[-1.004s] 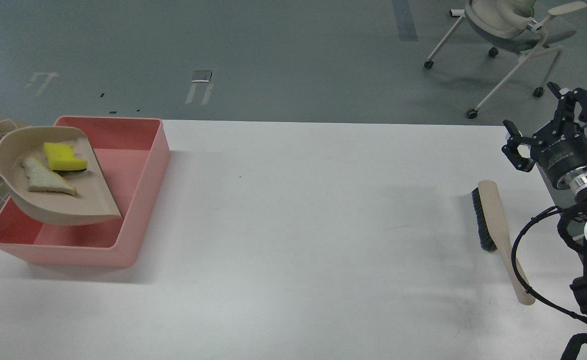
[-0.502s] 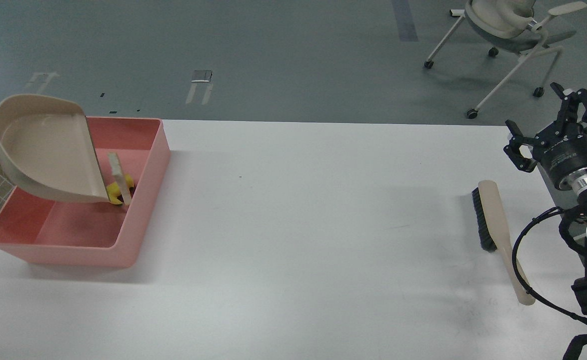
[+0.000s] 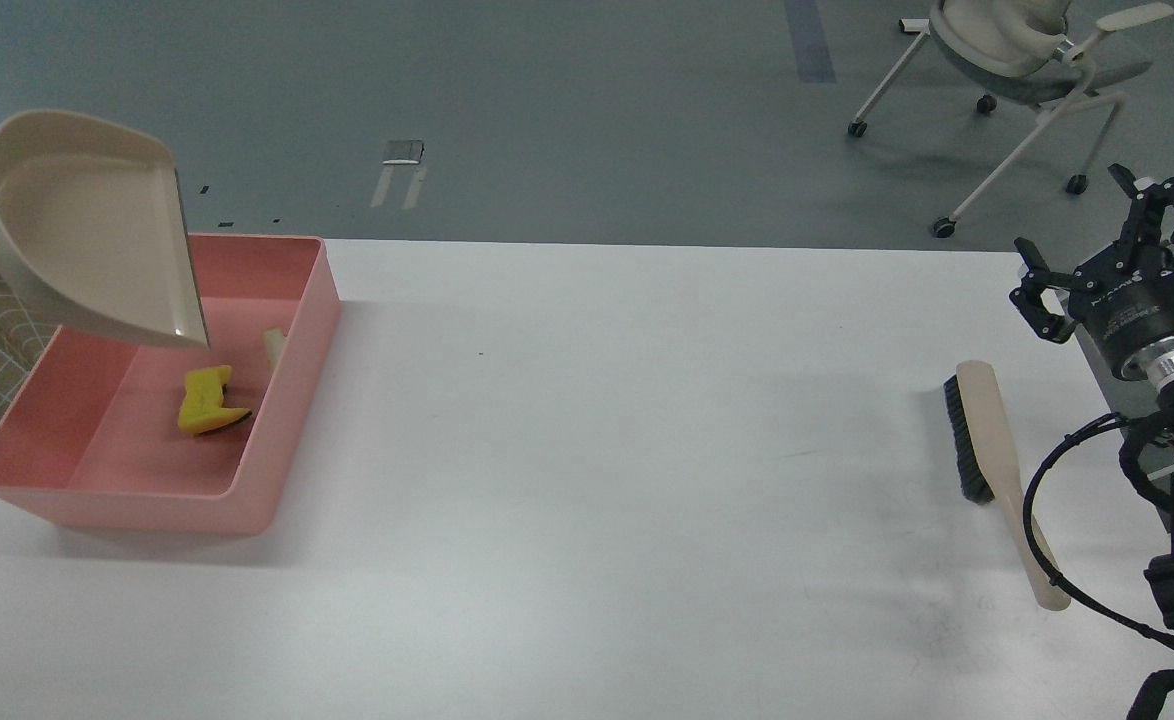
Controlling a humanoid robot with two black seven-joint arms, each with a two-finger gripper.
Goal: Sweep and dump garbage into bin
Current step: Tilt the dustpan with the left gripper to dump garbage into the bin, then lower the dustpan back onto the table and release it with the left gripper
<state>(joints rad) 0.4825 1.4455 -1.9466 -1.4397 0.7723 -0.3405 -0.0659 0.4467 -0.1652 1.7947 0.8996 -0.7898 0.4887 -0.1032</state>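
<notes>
Right gripper (image 3: 1097,250) jaws stood open, empty; left gripper out of view. Garbage (image 3: 209,402) lay in bin (image 3: 287,400). Dustpan (image 3: 87,240) hung tilted above; level it before withdrawing.

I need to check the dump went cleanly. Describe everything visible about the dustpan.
The dustpan is beige, smooth, plastic-looking, with a wide scoop, raised curved back wall and a handle running off the view's left edge. It hangs tilted in the air, its straight lip pointing down over the back left part of the pink bin, not touching it. Its inside looks empty. Whatever holds the handle is out of view. The yellow sponge piece lies in the bin below.
</notes>
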